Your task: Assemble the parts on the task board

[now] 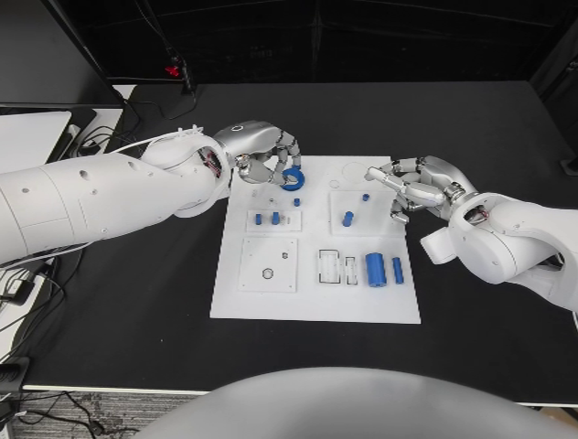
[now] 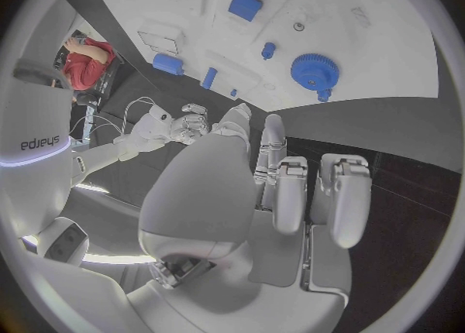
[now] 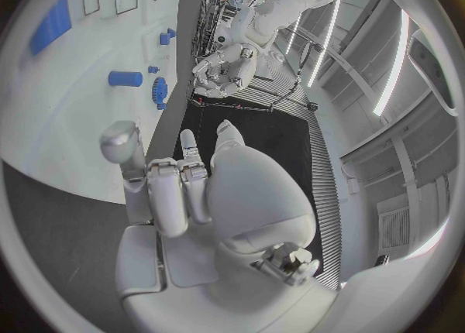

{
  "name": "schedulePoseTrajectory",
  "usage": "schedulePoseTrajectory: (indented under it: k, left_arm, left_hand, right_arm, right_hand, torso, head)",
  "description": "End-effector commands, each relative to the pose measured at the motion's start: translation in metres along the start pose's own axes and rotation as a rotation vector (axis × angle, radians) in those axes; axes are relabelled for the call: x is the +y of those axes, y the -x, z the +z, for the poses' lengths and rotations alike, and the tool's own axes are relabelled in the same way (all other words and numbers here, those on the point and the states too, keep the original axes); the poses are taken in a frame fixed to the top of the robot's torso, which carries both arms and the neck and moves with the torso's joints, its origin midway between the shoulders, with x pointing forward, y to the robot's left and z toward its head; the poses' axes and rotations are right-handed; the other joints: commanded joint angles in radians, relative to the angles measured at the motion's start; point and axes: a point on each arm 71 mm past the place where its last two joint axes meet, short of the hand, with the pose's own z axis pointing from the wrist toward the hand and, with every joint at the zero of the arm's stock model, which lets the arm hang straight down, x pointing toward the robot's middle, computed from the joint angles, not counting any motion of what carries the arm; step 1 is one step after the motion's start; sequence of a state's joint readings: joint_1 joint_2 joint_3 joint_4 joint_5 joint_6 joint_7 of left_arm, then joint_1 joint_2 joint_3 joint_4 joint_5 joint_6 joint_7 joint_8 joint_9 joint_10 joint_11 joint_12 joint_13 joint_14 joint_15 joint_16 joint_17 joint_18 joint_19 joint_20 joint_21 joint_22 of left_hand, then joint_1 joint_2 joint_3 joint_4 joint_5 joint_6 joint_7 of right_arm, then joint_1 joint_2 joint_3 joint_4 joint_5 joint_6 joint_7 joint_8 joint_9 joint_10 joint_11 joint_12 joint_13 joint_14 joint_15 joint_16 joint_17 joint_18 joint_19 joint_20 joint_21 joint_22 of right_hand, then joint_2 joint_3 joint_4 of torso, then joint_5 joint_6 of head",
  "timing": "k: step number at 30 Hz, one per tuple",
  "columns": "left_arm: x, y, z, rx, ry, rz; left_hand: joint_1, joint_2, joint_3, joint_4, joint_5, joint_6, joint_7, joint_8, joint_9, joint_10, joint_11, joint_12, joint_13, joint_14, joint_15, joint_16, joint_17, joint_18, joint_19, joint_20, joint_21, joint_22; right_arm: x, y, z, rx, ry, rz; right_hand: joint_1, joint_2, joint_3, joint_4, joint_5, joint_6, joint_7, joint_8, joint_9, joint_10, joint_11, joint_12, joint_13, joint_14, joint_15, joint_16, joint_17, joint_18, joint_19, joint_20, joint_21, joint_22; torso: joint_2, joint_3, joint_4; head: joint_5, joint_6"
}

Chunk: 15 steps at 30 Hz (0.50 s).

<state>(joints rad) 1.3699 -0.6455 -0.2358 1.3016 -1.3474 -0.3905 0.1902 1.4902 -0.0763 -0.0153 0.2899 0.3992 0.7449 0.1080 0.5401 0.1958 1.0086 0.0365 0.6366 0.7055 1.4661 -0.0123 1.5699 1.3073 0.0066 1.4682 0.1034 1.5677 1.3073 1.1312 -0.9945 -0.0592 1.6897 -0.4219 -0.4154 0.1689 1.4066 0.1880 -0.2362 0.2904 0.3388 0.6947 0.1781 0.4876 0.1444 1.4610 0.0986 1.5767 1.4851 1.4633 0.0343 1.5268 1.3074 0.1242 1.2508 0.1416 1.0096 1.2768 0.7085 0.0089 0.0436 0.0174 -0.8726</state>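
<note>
Hovering at the task board's (image 1: 318,302) far left corner, the left hand (image 1: 265,155) sits by the blue gear (image 1: 292,179), grip indeterminate. Right hand (image 1: 419,186) at the board's right edge, fingers curled, holds nothing.

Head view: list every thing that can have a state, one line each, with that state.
White task board: flat on the black table.
Blue toothed gear: on the board's far left corner, beside the left hand.
Left hand: holds nothing.
Right hand: fingers curled, holds nothing.
Large blue cylinder: lying flat.

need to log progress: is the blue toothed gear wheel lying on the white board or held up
Lying on the white task board: the blue toothed gear wheel rests flat there, the left hand apart from it.
</note>
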Motion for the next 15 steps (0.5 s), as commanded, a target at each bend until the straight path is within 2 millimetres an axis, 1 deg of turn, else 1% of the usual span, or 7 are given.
schedulePoseTrajectory:
  k: [1, 5, 7, 8, 10, 11, 15]
  left_arm:
    - [-0.0044, 0.0054, -0.0006, -0.072, -0.069, 0.051]
    - [-0.0042, 0.0084, -0.0024, -0.121, -0.072, 0.019]
    - [-0.0040, 0.0097, -0.0035, -0.142, -0.075, 0.003]
    - [-0.0040, 0.0097, -0.0035, -0.144, -0.075, 0.001]
    - [-0.0041, 0.0089, -0.0034, -0.136, -0.079, -0.011]
    - [-0.0041, 0.0085, -0.0033, -0.131, -0.079, -0.013]
    - [-0.0049, 0.0029, -0.0006, -0.083, -0.085, -0.019]
  left_hand:
    - [-0.009, -0.005, 0.012, 0.003, 0.001, 0.028, 0.003, -0.016, -0.013, -0.006, 0.010, -0.089, -0.095, 0.105, 0.007, 0.001, 0.263, -0.007, 0.103, 0.005, 0.003, 0.263]
    - [-0.012, -0.005, 0.021, 0.003, 0.001, 0.052, 0.011, -0.029, -0.023, -0.034, 0.024, -0.152, -0.170, 0.105, 0.016, 0.001, 0.263, -0.007, 0.103, 0.011, 0.003, 0.263]
    - [-0.016, -0.014, 0.023, 0.000, 0.001, 0.061, 0.019, -0.046, -0.033, -0.090, 0.041, -0.218, -0.232, 0.105, 0.029, 0.001, 0.263, -0.007, 0.103, 0.019, 0.003, 0.263]
    - [-0.015, -0.017, 0.023, 0.000, 0.000, 0.063, 0.021, -0.050, -0.035, -0.103, 0.045, -0.231, -0.245, 0.105, 0.031, 0.001, 0.263, -0.007, 0.103, 0.021, 0.003, 0.263]
    - [-0.008, -0.024, 0.024, 0.001, -0.001, 0.073, 0.030, -0.076, -0.048, -0.133, 0.058, -0.272, -0.299, 0.105, 0.042, 0.001, 0.263, -0.007, 0.103, 0.031, 0.003, 0.263]
    - [-0.006, -0.026, 0.024, 0.001, -0.001, 0.074, 0.032, -0.082, -0.051, -0.138, 0.061, -0.279, -0.310, 0.105, 0.043, 0.001, 0.263, -0.007, 0.103, 0.033, 0.003, 0.263]
    - [0.015, -0.037, 0.022, 0.000, -0.022, 0.052, 0.036, -0.138, -0.076, -0.157, 0.070, -0.308, -0.370, 0.105, 0.053, 0.001, 0.263, -0.007, 0.103, 0.043, 0.003, 0.263]
  right_arm:
    - [0.0019, 0.0001, -0.0002, -0.002, 0.017, -0.002]
    - [0.0016, 0.0002, -0.0002, -0.002, 0.016, -0.002]
    - [0.0016, 0.0001, -0.0001, -0.001, 0.016, -0.002]
    - [0.0016, 0.0001, -0.0002, -0.001, 0.016, -0.002]
    - [0.0016, -0.0001, -0.0001, 0.000, 0.016, -0.002]
    - [0.0016, -0.0001, -0.0001, 0.000, 0.016, -0.002]
    - [0.0015, -0.0002, 0.0001, 0.001, 0.016, -0.001]
  right_hand:
    - [0.010, 0.003, -0.007, 0.001, 0.005, -0.008, -0.001, 0.007, -0.002, 0.110, 0.001, -0.006, 0.086, 0.057, 0.000, 0.001, 0.181, 0.006, -0.005, 0.000, -0.003, 0.001]
    - [0.010, 0.003, -0.007, 0.001, 0.005, -0.008, -0.001, 0.007, -0.002, 0.110, 0.001, -0.006, 0.086, 0.057, 0.000, 0.001, 0.181, 0.006, -0.005, 0.000, -0.003, 0.001]
    - [0.010, 0.003, -0.007, 0.001, 0.005, -0.008, -0.001, 0.007, -0.002, 0.110, 0.001, -0.006, 0.086, 0.057, 0.000, 0.001, 0.181, 0.006, -0.005, 0.000, -0.003, 0.001]
    - [0.011, 0.003, -0.007, 0.001, 0.005, -0.008, -0.001, 0.007, -0.002, 0.110, 0.001, -0.006, 0.086, 0.057, 0.000, 0.001, 0.181, 0.006, -0.005, 0.000, -0.004, 0.000]
    - [0.011, 0.003, -0.007, 0.001, 0.005, -0.008, -0.001, 0.007, -0.002, 0.110, 0.001, -0.006, 0.086, 0.057, 0.000, 0.001, 0.181, 0.006, -0.006, 0.000, -0.004, 0.000]
    - [0.011, 0.003, -0.007, 0.001, 0.005, -0.008, -0.001, 0.007, -0.002, 0.110, 0.001, -0.006, 0.086, 0.057, 0.000, 0.001, 0.181, 0.006, -0.006, 0.000, -0.004, 0.000]
    - [0.011, 0.003, -0.007, 0.001, 0.005, -0.008, -0.001, 0.007, -0.002, 0.110, 0.001, -0.006, 0.086, 0.057, 0.000, 0.001, 0.181, 0.006, -0.006, 0.000, -0.004, 0.000]
  torso:
    - [0.000, 0.0005, 0.0004]
    - [0.000, 0.0002, 0.0007]
    - [-0.001, 0.0002, 0.0008]
    - [-0.001, 0.0004, 0.0010]
    - [0.000, 0.0006, 0.0012]
    - [0.000, 0.0004, 0.0009]
    - [0.000, -0.0002, 0.0008]
  head:
    - [-0.001, 0.000]
    - [-0.002, 0.000]
    - [-0.003, 0.000]
    - [-0.003, 0.000]
    - [-0.003, 0.000]
    - [-0.003, 0.000]
    - [-0.003, 0.000]
